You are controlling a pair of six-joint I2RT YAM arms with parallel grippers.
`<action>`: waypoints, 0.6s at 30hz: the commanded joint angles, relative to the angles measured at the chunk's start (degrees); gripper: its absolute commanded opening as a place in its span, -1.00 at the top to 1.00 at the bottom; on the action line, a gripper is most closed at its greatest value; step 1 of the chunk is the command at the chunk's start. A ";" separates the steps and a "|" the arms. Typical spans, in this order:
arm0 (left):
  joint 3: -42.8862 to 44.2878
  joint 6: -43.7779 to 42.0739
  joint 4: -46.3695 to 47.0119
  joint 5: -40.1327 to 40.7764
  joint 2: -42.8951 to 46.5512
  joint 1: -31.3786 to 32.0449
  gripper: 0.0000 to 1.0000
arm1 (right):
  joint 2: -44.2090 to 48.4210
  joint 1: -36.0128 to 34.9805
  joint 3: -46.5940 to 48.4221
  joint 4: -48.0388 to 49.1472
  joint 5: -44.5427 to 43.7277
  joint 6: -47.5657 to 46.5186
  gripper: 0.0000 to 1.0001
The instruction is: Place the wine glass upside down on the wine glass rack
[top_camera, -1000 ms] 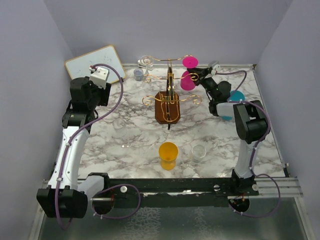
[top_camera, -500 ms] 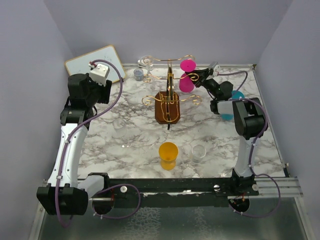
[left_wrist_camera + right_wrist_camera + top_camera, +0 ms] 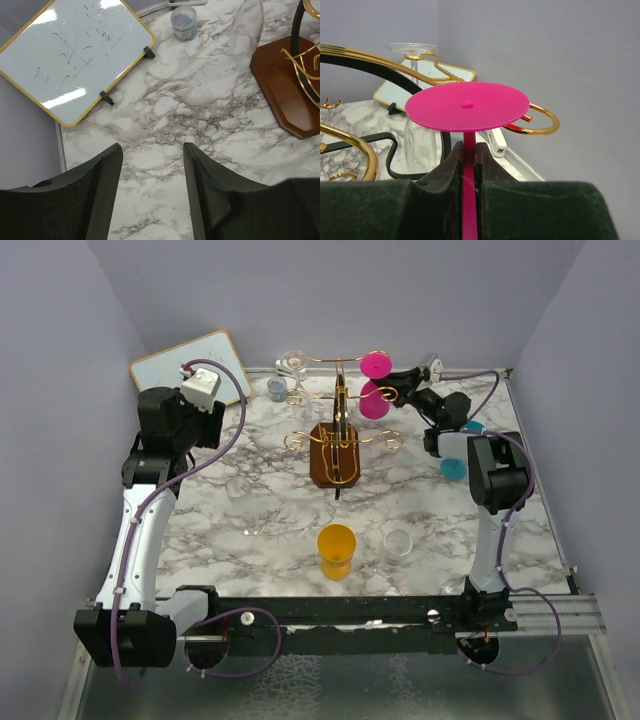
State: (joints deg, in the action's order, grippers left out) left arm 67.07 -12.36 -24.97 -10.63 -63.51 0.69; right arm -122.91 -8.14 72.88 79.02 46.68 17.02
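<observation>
The pink wine glass (image 3: pixel 375 400) hangs upside down, its round foot (image 3: pixel 467 106) on top and its bowl below. My right gripper (image 3: pixel 468 148) is shut on the thin pink stem (image 3: pixel 469 165) just under the foot. The foot is beside the gold scroll end (image 3: pixel 540 127) of the upper right arm of the wine glass rack (image 3: pixel 341 400); whether they touch I cannot tell. The rack stands on a brown wooden base (image 3: pixel 334 455). My left gripper (image 3: pixel 152 146) hovers open over bare marble near the whiteboard, holding nothing.
A clear wine glass (image 3: pixel 419 132) hangs upside down on the rack's far left arm. A whiteboard (image 3: pixel 75 55) leans at the back left beside a small cup (image 3: pixel 183 22). An orange cup (image 3: pixel 336 550) and a clear cup (image 3: pixel 398 545) stand near the front. A teal object (image 3: pixel 455 468) lies right.
My right gripper has turned a little, keeping the pink glass in about the same place, beside the rack's upper right arm. The left arm shifted a little, then held still.
</observation>
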 commanded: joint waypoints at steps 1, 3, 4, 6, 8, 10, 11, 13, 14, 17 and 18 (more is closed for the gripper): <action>1.61 0.41 0.71 -1.23 -0.31 -0.42 -0.09 | -1.61 0.06 2.92 -2.08 1.59 1.83 0.98; 1.73 0.41 0.71 -1.23 -0.31 -0.42 -0.09 | -1.76 0.01 3.25 -2.90 0.86 1.93 0.98; 1.65 0.47 0.71 -1.30 -0.36 -0.42 -0.09 | -1.72 -0.03 3.35 -3.13 0.72 1.96 0.98; 1.45 0.49 0.93 -1.33 -0.22 -0.43 -0.09 | -1.72 -0.03 3.60 -3.44 0.43 2.16 0.98; 1.13 0.58 1.13 -1.28 -0.07 -0.42 -0.09 | -1.86 -0.03 4.22 -3.94 0.00 2.84 0.98; 0.86 0.54 1.16 -1.28 0.11 -0.42 -0.09 | -2.10 -0.18 5.31 -5.20 -0.11 2.90 0.98; 0.83 0.43 1.19 -1.14 0.18 -0.42 -0.09 | -2.15 -0.27 5.86 -6.06 -0.31 2.67 0.98; 0.83 0.11 1.20 -0.85 0.30 -0.42 -0.10 | -2.39 -0.42 6.78 -7.27 -0.68 2.30 0.98; 0.87 -0.08 1.30 -0.68 0.31 -0.45 -0.09 | -2.57 -0.47 7.23 -7.60 -0.77 2.26 0.98; 1.03 -0.37 1.26 -0.39 0.31 -0.42 -0.09 | -3.23 -0.66 9.16 -9.53 -1.64 2.54 0.98; 1.17 -0.38 1.32 -0.28 0.31 -0.42 -0.10 | -3.48 -0.73 9.59 -9.92 -1.94 2.69 0.98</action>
State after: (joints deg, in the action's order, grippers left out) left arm 67.07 -12.43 -24.95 -10.70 -63.88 0.69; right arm -124.22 -8.32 79.40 72.20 46.81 19.25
